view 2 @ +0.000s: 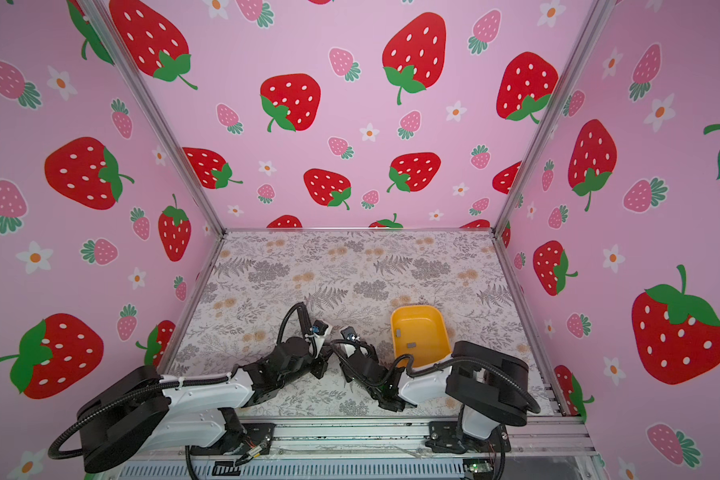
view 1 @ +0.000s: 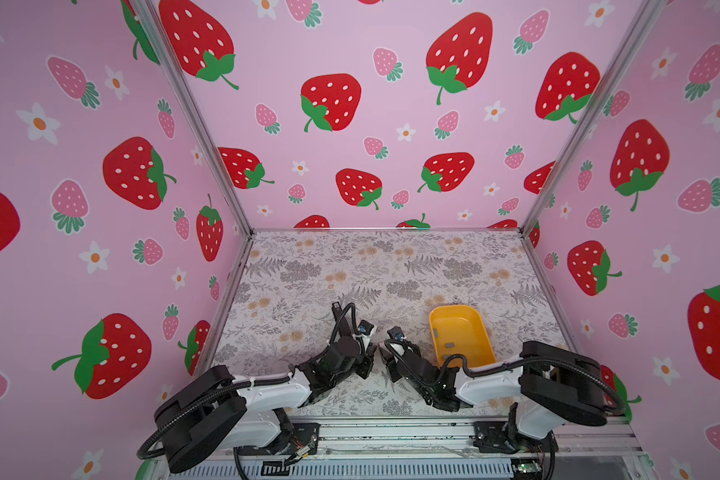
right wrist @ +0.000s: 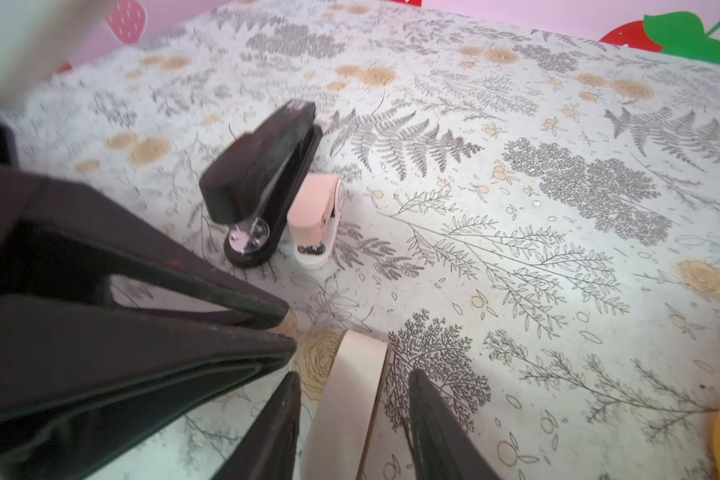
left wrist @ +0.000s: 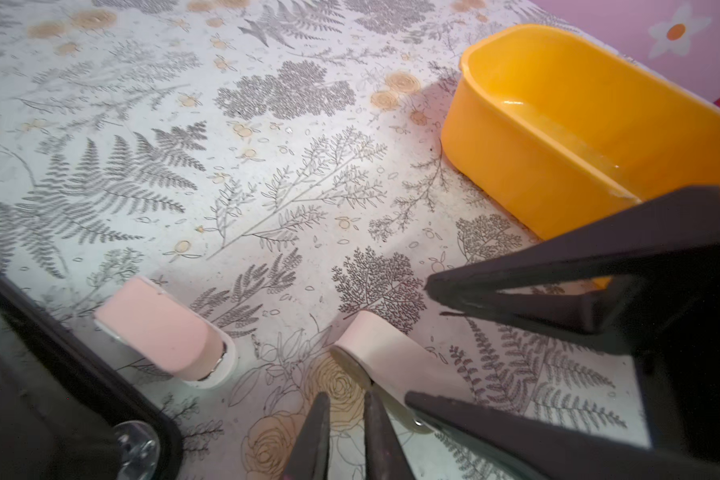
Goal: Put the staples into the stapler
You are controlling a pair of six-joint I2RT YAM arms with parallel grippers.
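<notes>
A pale pink stapler (right wrist: 348, 415) lies on the floral table between the two fingers of my right gripper (right wrist: 355, 373). That gripper is open, with a gap on each side of the stapler. My left gripper (left wrist: 345, 398) is slightly open, with a narrow gap between its tips. Its tips sit right at the near end of the same stapler (left wrist: 385, 347). Small grey staples (view 1: 448, 344) lie in the yellow tray (view 1: 481, 332), also seen as staples (view 2: 411, 344) in both top views. In the top views the arms hide the stapler.
A second small pink stapler (right wrist: 314, 216) stands beside a black stapler (right wrist: 262, 174) further out on the table; that pink stapler (left wrist: 163, 332) also shows in the left wrist view. The yellow tray (left wrist: 516, 158) sits to the right of both grippers. Pink strawberry walls enclose the table.
</notes>
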